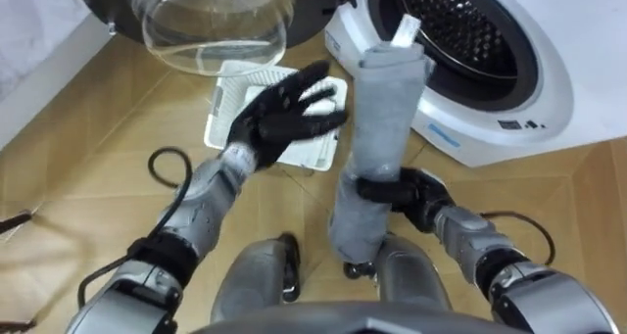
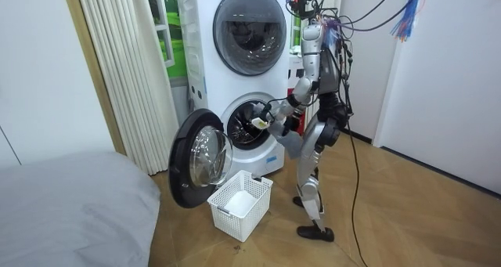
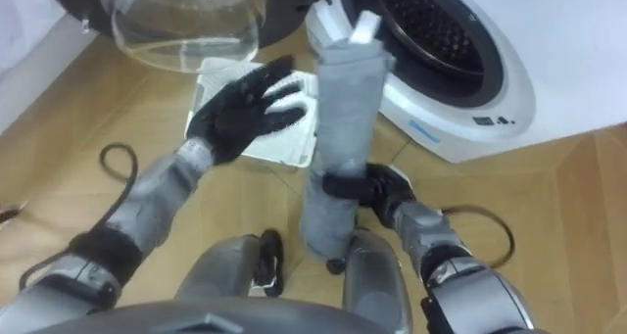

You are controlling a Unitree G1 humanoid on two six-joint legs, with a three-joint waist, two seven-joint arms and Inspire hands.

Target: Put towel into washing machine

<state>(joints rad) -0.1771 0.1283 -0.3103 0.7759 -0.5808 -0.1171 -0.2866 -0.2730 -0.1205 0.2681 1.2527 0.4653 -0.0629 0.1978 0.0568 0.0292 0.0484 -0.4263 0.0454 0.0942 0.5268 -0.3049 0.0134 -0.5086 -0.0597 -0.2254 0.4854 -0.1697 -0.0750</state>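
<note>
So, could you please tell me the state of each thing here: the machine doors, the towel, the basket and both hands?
lower washing machine door: swung wide open.
upper machine door: shut.
towel: rolled, held upright, not yet in the drum.
right hand: shut on the towel's lower part.
left hand: open, fingers spread, above the basket.
basket: upright on the floor by the open door.

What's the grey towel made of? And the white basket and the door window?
The towel: soft, matte cloth, probably terry; its roll stands mostly above the right hand gripping it. The basket: stiff white plastic, judging by its lattice walls. The door window: clear, shiny bowl, glass or plastic.
</note>
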